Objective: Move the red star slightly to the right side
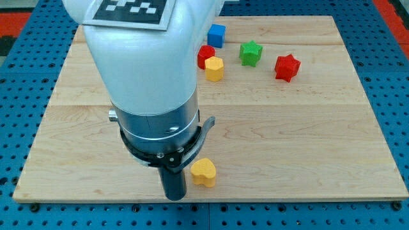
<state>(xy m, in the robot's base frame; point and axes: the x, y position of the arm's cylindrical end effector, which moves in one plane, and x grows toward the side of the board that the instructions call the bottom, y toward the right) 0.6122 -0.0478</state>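
Resting near the front edge of the counter (307, 128), my tip (175, 195) stands just left of a yellow heart block (204, 172). I have no hand here, only this rod, so nothing is grasped. The red star (287, 67) lies far from my tip, at the far right part. Left of it is a green star (250, 53), then a yellow block (214, 68) touching a red block (205, 55), and a blue cube (216, 35) behind.
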